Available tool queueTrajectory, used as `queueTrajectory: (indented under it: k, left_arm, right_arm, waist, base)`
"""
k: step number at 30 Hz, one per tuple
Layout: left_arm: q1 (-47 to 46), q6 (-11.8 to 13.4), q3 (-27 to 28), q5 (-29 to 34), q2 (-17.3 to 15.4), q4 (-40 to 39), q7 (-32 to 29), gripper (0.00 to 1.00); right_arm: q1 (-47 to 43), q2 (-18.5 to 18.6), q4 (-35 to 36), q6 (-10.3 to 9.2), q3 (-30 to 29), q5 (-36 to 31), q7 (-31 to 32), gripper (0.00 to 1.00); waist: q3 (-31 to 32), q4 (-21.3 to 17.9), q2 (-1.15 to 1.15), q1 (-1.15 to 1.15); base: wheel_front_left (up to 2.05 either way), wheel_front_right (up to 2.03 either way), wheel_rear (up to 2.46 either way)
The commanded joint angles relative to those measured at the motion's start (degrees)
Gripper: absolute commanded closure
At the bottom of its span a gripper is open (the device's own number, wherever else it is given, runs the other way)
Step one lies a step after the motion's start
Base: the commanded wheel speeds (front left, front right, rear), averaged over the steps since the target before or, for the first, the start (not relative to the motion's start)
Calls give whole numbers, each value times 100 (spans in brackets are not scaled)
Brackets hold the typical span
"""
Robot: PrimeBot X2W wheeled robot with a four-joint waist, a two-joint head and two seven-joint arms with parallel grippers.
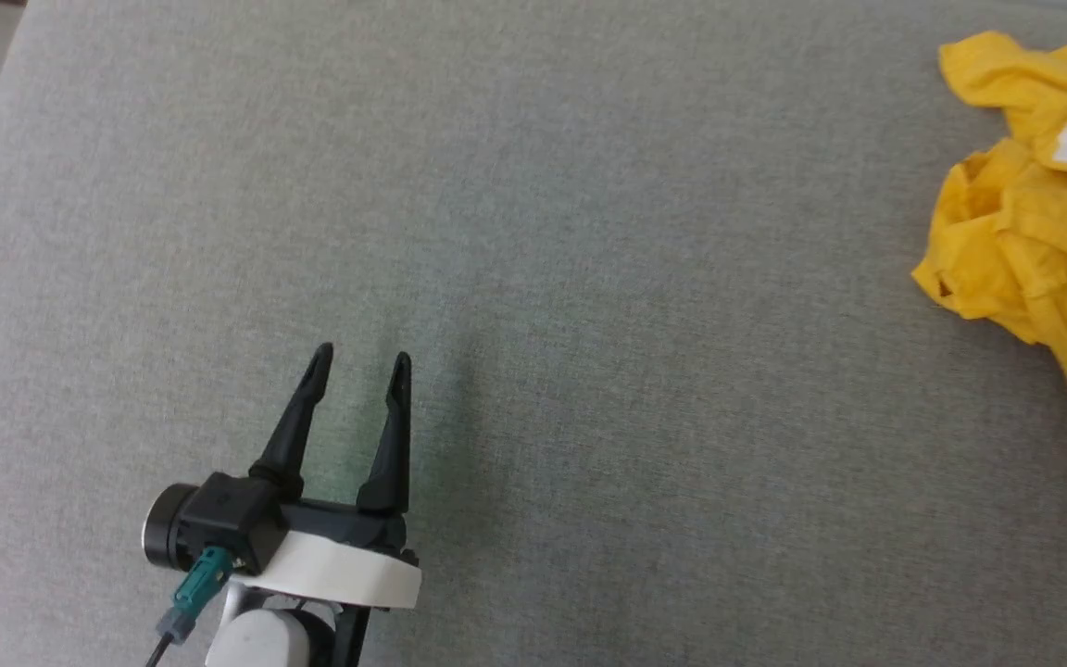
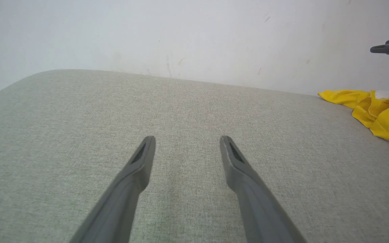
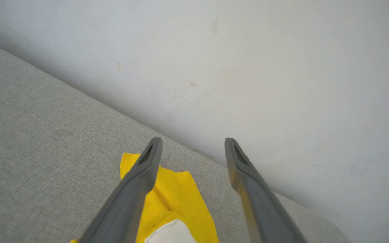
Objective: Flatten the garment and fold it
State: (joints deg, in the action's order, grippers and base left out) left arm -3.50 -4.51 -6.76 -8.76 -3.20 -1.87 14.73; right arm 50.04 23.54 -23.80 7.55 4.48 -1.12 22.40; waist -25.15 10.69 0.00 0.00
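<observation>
Crumpled garment (image 1: 1015, 241) looks soft, light; left gripper (image 1: 362, 357), right gripper (image 3: 193, 140) jaws apart, so pinch a loose edge.

Garment (image 1: 1015, 241) partly beyond right edge

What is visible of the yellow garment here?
The garment is bright yellow, thin and cotton-like, bunched in a crumpled heap at the head view's right edge, partly cut off. It rests on the grey woven cushion near a pale wall. In the right wrist view one flap lies fairly flat, with a white rounded patch showing. The right gripper hangs over it, jaws apart, nothing between them; it does not touch the cloth.
</observation>
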Motion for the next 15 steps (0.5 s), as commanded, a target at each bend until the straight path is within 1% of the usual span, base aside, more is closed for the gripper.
queueTrajectory:
  k: [1, 5, 9, 13, 15]
  left_arm:
    - [65, -19, 39, 67, 10, -14, 27, 0]
    - [218, -12, 119, 96, -6, -33, 27, 0]
    - [387, 2, 173, 108, -7, -52, 27, 0]
    - [553, 23, 221, 108, -9, -95, 27, 0]
    - [620, 27, 237, 106, -9, -127, 27, 0]
  right_arm:
    - [-79, -50, 82, -6, -45, 52, -70, 0]
    - [-522, -228, 452, -6, -107, 251, -157, 0]
    - [-1243, -338, 1008, -6, -140, 507, -74, 0]
    - [-2084, -499, 1611, -6, -232, 675, 125, 0]
    - [-2509, -569, 1857, -6, -249, 700, 331, 0]
  waist:
    - [253, -184, 0, 0]
    - [558, -331, 0, 0]
    - [845, -427, 0, 0]
    - [1001, -496, 0, 0]
    - [1027, -510, 0, 0]
  base:
    - [0, 0, 0]
    - [0, 0, 0]
    - [0, 0, 0]
    - [0, 0, 0]
    - [0, 0, 0]
